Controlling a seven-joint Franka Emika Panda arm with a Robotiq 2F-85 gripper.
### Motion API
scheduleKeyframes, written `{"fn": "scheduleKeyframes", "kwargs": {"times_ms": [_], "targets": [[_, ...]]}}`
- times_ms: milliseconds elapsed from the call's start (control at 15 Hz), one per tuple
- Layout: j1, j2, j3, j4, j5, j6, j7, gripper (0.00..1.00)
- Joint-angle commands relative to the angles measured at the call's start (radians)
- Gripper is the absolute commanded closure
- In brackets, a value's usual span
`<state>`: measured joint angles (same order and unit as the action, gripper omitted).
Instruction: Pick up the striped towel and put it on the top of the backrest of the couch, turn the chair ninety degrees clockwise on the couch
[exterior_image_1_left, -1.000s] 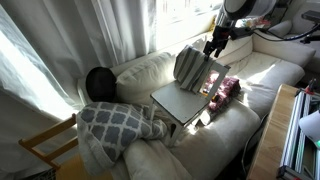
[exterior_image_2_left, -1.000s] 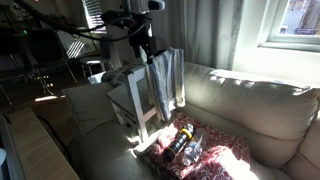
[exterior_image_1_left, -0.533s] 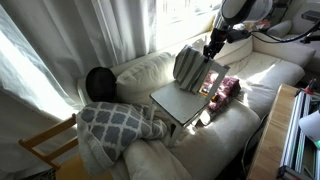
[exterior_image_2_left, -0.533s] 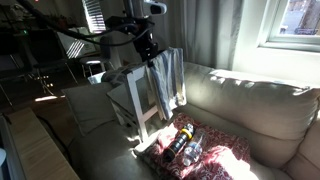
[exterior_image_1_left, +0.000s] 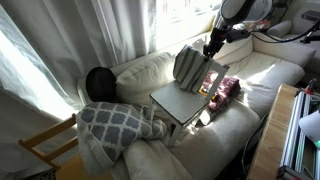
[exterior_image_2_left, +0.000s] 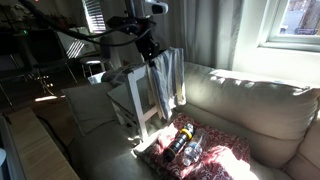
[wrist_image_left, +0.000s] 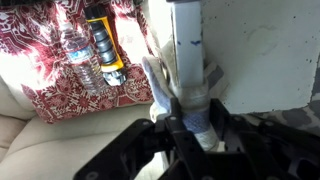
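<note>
1. wrist view: the gripper (wrist_image_left: 186, 118) straddles the towel-draped top rail of the chair's back; whether it is clenched or slack cannot be told
2. in an exterior view the striped towel (exterior_image_1_left: 188, 68) hangs down over the chair's back, just beside and below the fingertips
3. beyond rises the backrest of the couch (exterior_image_2_left: 260, 100), the towel's destination
</note>
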<state>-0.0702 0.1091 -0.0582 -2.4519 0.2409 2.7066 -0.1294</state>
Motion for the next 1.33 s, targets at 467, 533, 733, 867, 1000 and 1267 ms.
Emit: {"fn": "scheduleKeyframes", "kwargs": {"times_ms": [467,533,733,867,1000,1267], "targets": [[-0.011,0.003,0.002,0.02,-0.021,0.009,0.019,0.93],[-0.011,0.0,0.001,0.02,-0.021,0.008,0.02,0.93],[-0.012,-0.007,0.001,0.02,-0.021,0.002,0.018,0.77],[-0.013,-0.009,0.001,0.018,-0.023,0.001,0.017,0.94],[-0.012,-0.011,0.001,0.017,-0.025,-0.001,0.019,0.93],[-0.012,-0.016,0.0,0.014,-0.027,0.001,0.026,0.41]]}}
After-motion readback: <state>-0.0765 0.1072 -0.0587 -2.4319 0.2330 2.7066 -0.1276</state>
